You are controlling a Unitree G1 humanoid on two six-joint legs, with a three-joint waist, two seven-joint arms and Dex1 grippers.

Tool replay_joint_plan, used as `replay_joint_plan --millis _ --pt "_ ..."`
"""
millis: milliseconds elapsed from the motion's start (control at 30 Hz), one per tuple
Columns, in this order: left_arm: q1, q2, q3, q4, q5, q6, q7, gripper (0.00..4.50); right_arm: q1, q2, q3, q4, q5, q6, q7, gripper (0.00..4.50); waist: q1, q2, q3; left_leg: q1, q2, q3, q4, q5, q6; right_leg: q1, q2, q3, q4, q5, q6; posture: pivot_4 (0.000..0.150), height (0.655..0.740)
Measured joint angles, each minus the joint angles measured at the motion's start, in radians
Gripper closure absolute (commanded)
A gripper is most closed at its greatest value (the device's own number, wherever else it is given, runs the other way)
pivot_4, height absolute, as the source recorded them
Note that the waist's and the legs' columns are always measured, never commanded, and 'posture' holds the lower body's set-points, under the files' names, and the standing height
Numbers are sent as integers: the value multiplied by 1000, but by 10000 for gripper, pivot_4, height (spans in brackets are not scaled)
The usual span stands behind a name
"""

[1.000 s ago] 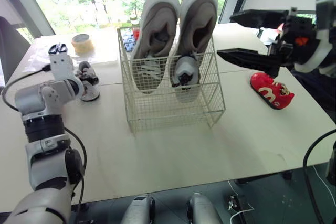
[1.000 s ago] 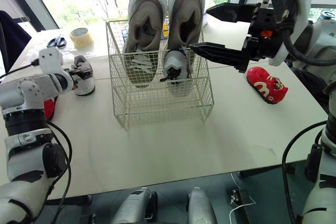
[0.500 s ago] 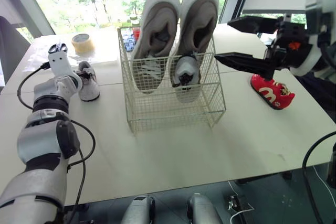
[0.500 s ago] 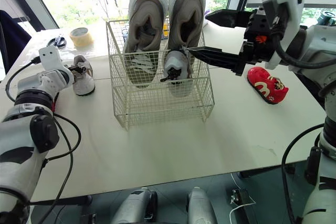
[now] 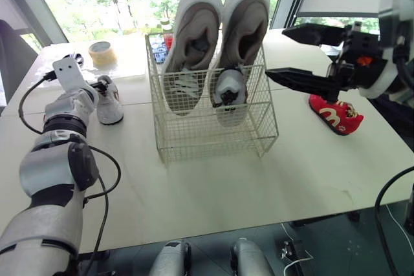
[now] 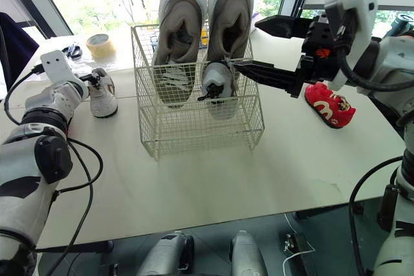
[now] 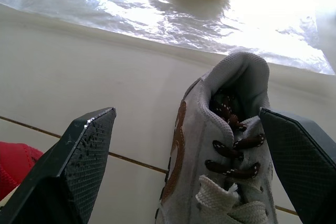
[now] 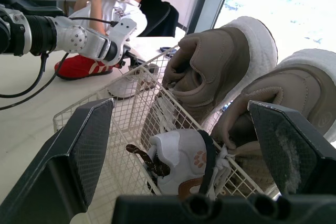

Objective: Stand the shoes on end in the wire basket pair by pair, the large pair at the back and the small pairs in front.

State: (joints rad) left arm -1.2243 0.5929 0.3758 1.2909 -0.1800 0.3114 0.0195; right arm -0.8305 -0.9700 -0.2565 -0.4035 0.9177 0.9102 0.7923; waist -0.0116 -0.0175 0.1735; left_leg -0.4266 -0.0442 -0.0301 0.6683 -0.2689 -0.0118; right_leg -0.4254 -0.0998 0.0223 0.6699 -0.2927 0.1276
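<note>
While our left tool (image 7: pixel 186 116) gapes wide around the white shoe (image 6: pixel 102 94) left of the basket (image 6: pixel 194 127) | right tool (image 6: pixel 248 44) wide, at basket's right.

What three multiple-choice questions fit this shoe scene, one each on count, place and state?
1. Shoes standing in the wire basket? A two; B three; C five.
2. The red shoe with the yellow mark lies: A in the basket; B on the table, right of the basket; C on the floor.
3. The left gripper is: A open astride the small white shoe on the table; B shut on tape; C shut on scissors.
Key: B, two large tan shoes plus one small white shoe in front; B, it rests on the tabletop; A, its fingers flank the shoe, spread wide.
</note>
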Motion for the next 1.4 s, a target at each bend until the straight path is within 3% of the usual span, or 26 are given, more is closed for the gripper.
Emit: replay_joint_plan --millis 433,533,767,800,1033,1167,1300,1400 --pt "28 -19 2 13 -3 5 18 0 1 -16 0 -3 -1 0 1 612 1 0 0 0 0 0 1 0 0 0 0 0 2 0 0 1500 7400" --pt "42 -28 0 15 -1 11 16 8108 6 -26 0 -4 -1 0 0 0 1 0 0 0 0 0 1 0 0 0 0 0 2 0 0 1500 7400" --pt "52 -36 -7 23 4 29 1 42988 13 -32 0 -5 -2 -1 -3 0 -2 0 -1 1 0 0 1 0 1 0 0 0 2 0 0 1500 7400" --pt "53 -36 -6 23 4 29 1 44731 15 -32 -1 -5 -2 -1 -4 0 -2 0 -1 1 0 0 1 0 1 0 0 0 2 0 0 1500 7400" --pt "49 -26 24 23 -16 31 -19 44731 19 -32 -1 -5 -10 -4 -4 0 -1 -1 -1 0 0 0 1 0 0 0 0 0 2 0 0 1500 7400" --pt "15 -26 58 -24 -65 -48 -111 44731 19 -32 0 -4 -11 -7 -1 0 1 -3 0 -1 0 0 2 0 0 -1 0 0 2 0 0 1500 7400" --pt "16 -58 92 -339 -171 -90 -220 44731 18 -31 11 1 -22 -26 6 0 1 -5 0 -2 0 0 2 0 0 -1 -1 0 2 0 0 1500 7400" --pt "161 -121 108 -842 -294 -7 -219 44731 13 -26 30 30 -38 -47 27 0 -8 -3 -1 -1 0 1 1 0 1 -1 -2 2 1 0 1 1500 7400"
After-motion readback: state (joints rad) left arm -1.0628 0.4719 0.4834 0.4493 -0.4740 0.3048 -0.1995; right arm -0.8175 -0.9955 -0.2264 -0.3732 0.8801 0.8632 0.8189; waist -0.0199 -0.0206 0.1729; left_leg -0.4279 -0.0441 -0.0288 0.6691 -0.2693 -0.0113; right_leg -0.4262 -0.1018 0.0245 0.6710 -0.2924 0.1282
